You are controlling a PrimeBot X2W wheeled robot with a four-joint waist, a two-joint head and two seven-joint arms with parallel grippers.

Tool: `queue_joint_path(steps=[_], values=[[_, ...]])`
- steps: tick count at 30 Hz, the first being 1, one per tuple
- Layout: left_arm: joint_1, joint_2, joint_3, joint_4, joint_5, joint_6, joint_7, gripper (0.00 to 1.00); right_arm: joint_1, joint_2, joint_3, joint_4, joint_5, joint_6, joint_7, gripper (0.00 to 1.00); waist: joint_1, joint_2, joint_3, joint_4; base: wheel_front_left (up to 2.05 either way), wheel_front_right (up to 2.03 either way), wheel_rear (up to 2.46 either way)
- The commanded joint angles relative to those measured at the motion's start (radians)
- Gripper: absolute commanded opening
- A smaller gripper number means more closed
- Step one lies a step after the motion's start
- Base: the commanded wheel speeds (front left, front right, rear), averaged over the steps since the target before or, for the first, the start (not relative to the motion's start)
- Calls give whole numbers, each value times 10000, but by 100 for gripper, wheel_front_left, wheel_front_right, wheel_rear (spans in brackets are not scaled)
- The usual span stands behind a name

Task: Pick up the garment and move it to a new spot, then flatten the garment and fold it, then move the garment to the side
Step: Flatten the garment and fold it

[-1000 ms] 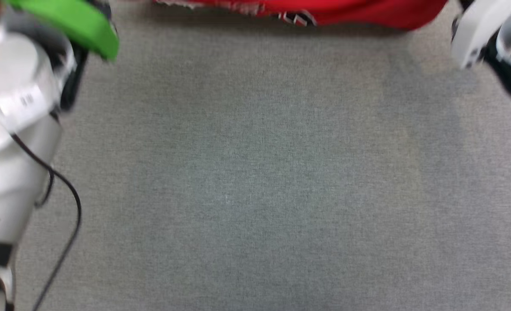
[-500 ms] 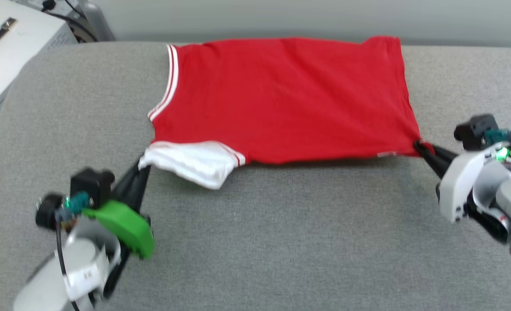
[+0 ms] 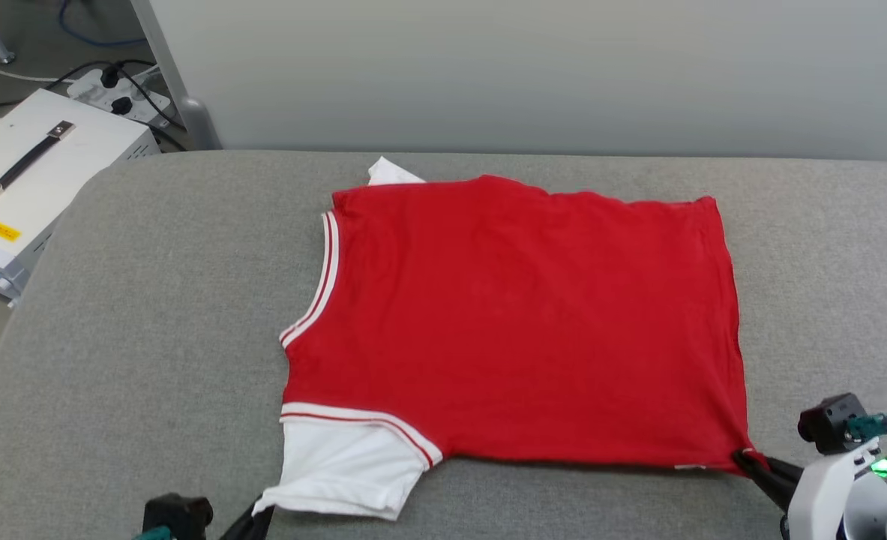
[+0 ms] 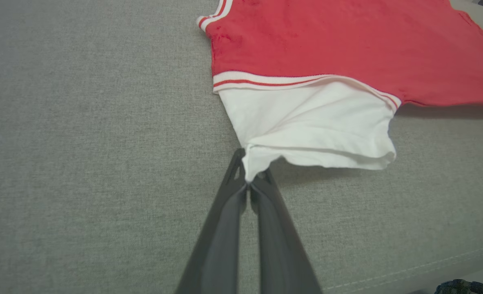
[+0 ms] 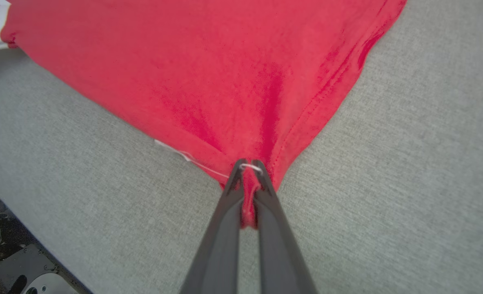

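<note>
The garment (image 3: 518,322) is a red jersey lying spread flat on the grey padded table (image 3: 151,315), plain red side up. Its neck trim points left, and a second white sleeve tip (image 3: 391,172) peeks out at the far edge. My left gripper (image 3: 254,516) is shut on the corner of the near white sleeve (image 3: 346,465). In the left wrist view the left gripper (image 4: 249,179) pinches the tip of that sleeve (image 4: 306,122). My right gripper (image 3: 747,456) is shut on the near right hem corner. In the right wrist view red cloth of the garment (image 5: 208,61) bunches between the right gripper (image 5: 247,168) tips.
A white box with a dark handle (image 3: 31,172) stands on the floor past the table's left edge. A power strip with cables (image 3: 117,86) and a metal leg (image 3: 181,97) lie behind it. A pale wall (image 3: 533,67) runs along the table's far side. Bare grey surface surrounds the garment.
The head camera has tilted up, from bare table surface to the whole garment and the wall. Both grippers keep their hold on the same corners.
</note>
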Motion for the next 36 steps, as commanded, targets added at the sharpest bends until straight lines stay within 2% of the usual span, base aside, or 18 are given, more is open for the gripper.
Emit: queue_joint_path(steps=[1,9,15,20,25,36], values=[[437,107,7,-156,-140,140,99,0,467,-160,-179,-180,104,-6,106,0,2,62,-324,-31,0,0,0],[1843,469,-138,-1197,-804,604,679,0,2194,-729,-1093,-1389,98,-6,864,0,2,62,-406,-109,0,0,0],[1807,762,7,-1679,-632,865,632,0,2882,-731,-2129,-2157,-49,-6,1411,0,2,62,-227,-32,0,0,0],[833,781,-30,-1725,-171,582,729,0,3139,-405,-3104,-2543,-255,-6,1721,0,2,62,-176,95,0,0,0],[-560,817,-122,-1432,331,116,1146,0,3018,-188,-3942,-2961,-423,-6,2141,0,2,62,3,48,0,0,0],[-3589,242,-166,146,779,-1110,1755,0,2082,410,-5262,-3364,-789,-6,2992,0,2,62,1099,-255,0,0,0]])
